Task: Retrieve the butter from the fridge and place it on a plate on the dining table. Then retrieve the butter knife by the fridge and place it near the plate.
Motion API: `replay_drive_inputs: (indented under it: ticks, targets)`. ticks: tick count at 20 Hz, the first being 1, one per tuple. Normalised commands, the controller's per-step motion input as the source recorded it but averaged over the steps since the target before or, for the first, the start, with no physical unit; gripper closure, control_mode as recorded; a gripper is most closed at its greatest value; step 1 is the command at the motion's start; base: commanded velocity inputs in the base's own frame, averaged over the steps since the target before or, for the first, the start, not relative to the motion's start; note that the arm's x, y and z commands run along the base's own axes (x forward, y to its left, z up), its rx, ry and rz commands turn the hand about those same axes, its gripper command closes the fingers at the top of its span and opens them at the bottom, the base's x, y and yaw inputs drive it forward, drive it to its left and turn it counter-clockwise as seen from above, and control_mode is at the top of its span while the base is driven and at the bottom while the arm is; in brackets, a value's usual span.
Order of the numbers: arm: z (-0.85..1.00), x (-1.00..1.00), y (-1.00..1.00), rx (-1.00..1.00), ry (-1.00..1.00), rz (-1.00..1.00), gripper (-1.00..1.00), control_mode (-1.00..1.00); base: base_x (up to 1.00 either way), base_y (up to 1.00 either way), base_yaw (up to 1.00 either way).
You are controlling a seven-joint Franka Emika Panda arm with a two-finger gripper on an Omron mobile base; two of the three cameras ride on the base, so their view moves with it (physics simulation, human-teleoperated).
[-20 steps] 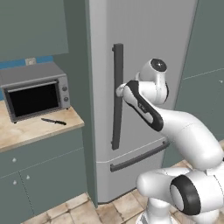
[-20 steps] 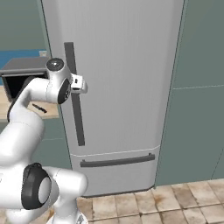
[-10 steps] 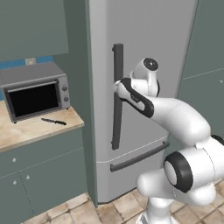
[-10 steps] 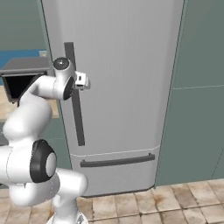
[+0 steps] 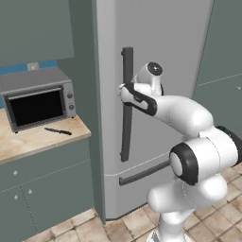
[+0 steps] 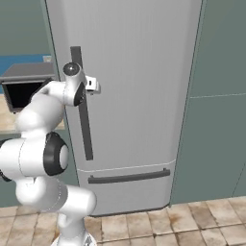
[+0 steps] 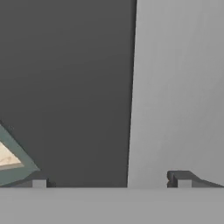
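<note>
Hand (image 5: 124, 90), fingers spread wide, sits at the fridge's (image 5: 160, 42) dark vertical handle (image 5: 126, 104). I'd grip that stiff bar mid-length. Door's shut, butter unseen; slim knife (image 5: 57, 131) lies near the counter's (image 5: 42, 139) front edge.

A: Where does the left base view stand?
B: Behind the arm on its left, looking forward and down at the closed fridge (image 5: 160, 56), with a worktop (image 5: 38, 137) along its left side.

A: And the right base view?
B: Behind on the right, facing the same fridge door and its vertical handle (image 6: 81, 110).

A: The hand view?
B: Pressed very near that handle (image 7: 65, 87), beside the pale door.
</note>
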Motion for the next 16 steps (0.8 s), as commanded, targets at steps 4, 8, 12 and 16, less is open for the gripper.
replay_drive_inputs:
  ticks: [4,8,12,16]
  targets:
    - [-0.1,0.51,0.17,0.0,-0.06,0.0,-1.0,-1.0,0.0,0.0,0.0]
    - [-0.08,0.54,0.23,0.0,-0.05,0.0,1.0,-1.0,0.0,0.0,0.0]
    - [-0.01,0.47,0.13,0.0,-0.01,0.0,1.0,-1.0,0.0,0.0,0.0]
    - [0.07,0.13,0.01,0.0,0.08,0.0,1.0,-1.0,0.0,0.0,0.0]
